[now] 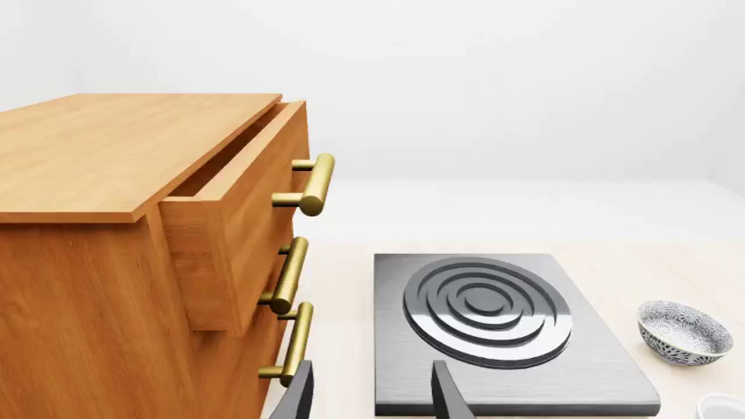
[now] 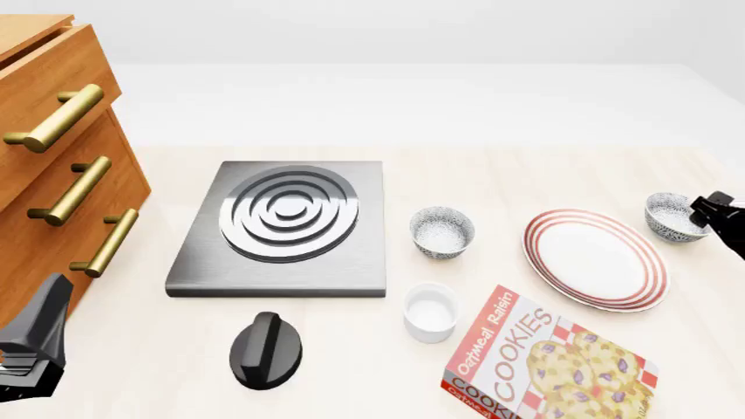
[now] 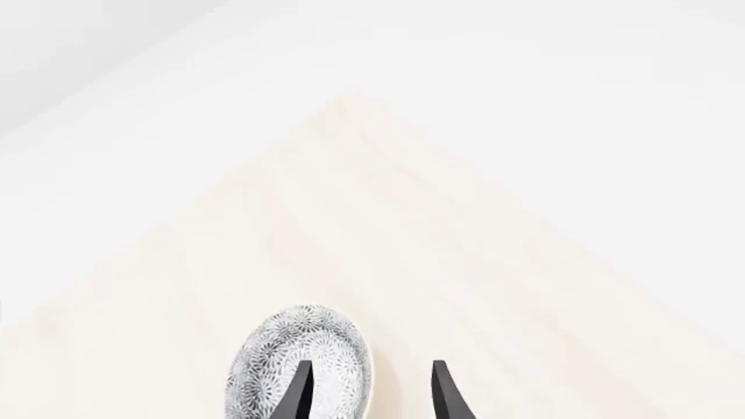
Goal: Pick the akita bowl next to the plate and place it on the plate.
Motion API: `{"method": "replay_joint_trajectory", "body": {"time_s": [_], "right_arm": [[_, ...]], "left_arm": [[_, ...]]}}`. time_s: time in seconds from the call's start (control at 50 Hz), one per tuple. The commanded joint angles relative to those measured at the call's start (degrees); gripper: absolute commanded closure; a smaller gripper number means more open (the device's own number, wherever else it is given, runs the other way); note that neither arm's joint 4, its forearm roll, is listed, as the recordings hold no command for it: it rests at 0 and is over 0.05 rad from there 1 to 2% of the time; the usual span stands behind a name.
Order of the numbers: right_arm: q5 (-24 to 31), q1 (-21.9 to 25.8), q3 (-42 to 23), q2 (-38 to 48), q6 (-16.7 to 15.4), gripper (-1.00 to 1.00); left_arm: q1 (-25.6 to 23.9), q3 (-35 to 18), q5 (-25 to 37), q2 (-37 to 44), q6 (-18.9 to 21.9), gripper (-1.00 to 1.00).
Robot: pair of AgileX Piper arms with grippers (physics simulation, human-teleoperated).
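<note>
Pale wood table (image 2: 559, 175), white backdrop; akita bowl (image 2: 675, 216) just right of plate (image 2: 595, 258), partly masked by right gripper (image 3: 370, 393), fingers parted with one over the bowl rim, contact unclear; left gripper (image 1: 370, 394) cropped at frame edge, open, holding nothing.

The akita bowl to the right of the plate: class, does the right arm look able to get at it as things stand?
Probably yes. The right end effector hangs open right beside the akita bowl, one fingertip over its rim in the right wrist view, with nothing between them. The plate lies apart from the bowl.
</note>
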Motion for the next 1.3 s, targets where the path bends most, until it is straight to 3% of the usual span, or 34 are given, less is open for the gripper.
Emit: {"method": "replay_joint_trajectory", "body": {"time_s": [0.02, 1.3], "right_arm": [[0.2, 0.3, -0.5, 1.3, 0.6, -1.00], [0.4, 1.4, -2.9, 6.9, 1.4, -1.00]], "left_arm": [[0.0, 0.0, 0.0, 0.0, 0.0, -1.00], [0.0, 0.0, 0.0, 0.0, 0.0, -1.00]]}}
